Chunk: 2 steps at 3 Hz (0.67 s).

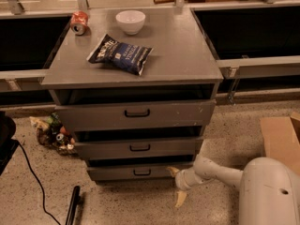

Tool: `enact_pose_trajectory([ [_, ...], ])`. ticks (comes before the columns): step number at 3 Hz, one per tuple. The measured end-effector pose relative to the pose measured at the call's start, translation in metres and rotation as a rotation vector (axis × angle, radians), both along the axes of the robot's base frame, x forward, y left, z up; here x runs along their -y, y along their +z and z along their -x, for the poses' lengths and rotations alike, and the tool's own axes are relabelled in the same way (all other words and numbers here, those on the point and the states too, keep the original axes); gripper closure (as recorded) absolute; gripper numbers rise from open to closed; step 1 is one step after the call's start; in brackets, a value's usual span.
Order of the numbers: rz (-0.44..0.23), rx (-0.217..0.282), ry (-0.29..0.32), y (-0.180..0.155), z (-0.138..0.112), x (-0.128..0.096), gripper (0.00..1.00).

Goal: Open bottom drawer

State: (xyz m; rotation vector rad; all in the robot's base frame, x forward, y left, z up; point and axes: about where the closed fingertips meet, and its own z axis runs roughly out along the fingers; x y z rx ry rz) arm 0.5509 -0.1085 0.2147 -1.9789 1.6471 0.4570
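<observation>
The bottom drawer (131, 172) is the lowest, narrowest grey front of a grey three-drawer cabinet, with a small black bar handle (142, 172). It sits about flush with the drawers above. My gripper (177, 185) reaches in low from the right on a white arm (220, 172), just in front of the drawer's right end and near the floor. One yellowish finger (173, 171) points up by the drawer's right corner and the other (180, 198) points down to the floor, so the gripper is open and empty.
The cabinet top (178, 50) carries a white bowl (130, 21), a dark chip bag (119, 54) and a red can (78, 22). Clutter (51, 132) lies on the floor at the left, with a black cable (33, 177) and a black bar (72, 205). A cardboard box (281, 137) stands at the right.
</observation>
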Motion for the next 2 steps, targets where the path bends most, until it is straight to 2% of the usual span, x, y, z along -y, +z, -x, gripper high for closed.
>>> enact_pose_trajectory([
  [1,0.051,0.054,-0.002,-0.009,-0.016,-0.005,0.00],
  [2,0.076,0.140,-0.012,-0.013,-0.042,-0.007,0.00],
])
